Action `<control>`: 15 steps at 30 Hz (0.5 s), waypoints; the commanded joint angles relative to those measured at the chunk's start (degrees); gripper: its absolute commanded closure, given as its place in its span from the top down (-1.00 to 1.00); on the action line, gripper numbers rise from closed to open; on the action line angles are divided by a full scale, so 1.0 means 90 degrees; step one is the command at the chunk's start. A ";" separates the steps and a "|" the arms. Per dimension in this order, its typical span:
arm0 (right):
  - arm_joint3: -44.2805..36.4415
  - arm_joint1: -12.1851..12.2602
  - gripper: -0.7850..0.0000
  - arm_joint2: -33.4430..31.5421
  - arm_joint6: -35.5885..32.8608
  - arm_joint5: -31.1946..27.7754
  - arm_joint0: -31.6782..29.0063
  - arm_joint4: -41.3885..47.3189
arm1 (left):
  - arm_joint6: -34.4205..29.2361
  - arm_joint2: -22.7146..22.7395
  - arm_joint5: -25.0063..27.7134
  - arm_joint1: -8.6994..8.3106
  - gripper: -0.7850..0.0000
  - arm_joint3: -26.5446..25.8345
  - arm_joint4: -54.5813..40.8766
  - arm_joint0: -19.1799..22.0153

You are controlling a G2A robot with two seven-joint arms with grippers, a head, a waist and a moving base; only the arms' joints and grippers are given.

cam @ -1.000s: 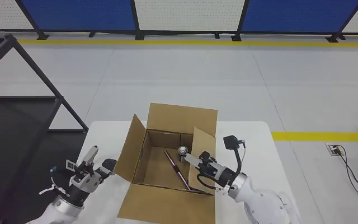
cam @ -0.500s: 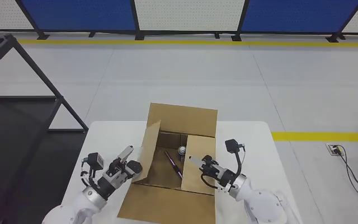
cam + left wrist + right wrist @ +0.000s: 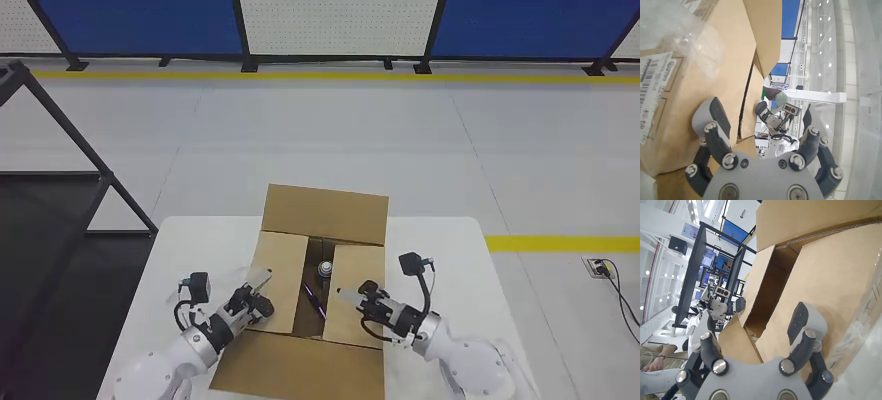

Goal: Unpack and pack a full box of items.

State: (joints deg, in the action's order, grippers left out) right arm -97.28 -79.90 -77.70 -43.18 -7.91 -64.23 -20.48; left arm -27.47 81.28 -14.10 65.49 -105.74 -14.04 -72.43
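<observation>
Box (image 3: 325, 212) was sat mid-bench (image 3: 450, 250), side flaps folded nearly flat. A slim purple item (image 3: 316, 300) (poss. a pen) and a small bottle (image 3: 325, 268) were seen thru the gap.

L gripper (image 3: 762, 117) was spread, one pad laid on L flap (image 3: 280, 270). R gripper (image 3: 753, 323) was spread over R flap (image 3: 357, 295).

Flaps were judged best pressed down together and evenly, w/ pads kept clear of the seam.
</observation>
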 commanded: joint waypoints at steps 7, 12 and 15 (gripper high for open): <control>-0.0073 0.0083 1.00 0.0002 -0.0149 -0.0403 -0.0024 0.0028 | 0.0006 -0.0152 -0.0114 -0.0003 1.00 0.0093 0.0281 0.0057; -0.0156 0.0138 1.00 -0.0067 -0.0226 -0.0526 -0.0074 0.0132 | -0.0009 -0.0191 -0.0099 -0.0004 1.00 0.0100 0.0341 0.0035; -0.0228 0.0173 1.00 -0.0115 -0.0255 -0.0600 -0.0127 0.0184 | 0.0003 -0.0162 -0.0047 -0.0005 1.00 0.0072 0.0316 0.0018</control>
State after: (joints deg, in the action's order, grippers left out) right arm -99.13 -78.44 -78.61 -45.40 -13.11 -65.20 -18.98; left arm -27.53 79.65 -14.77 65.45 -104.94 -10.93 -72.21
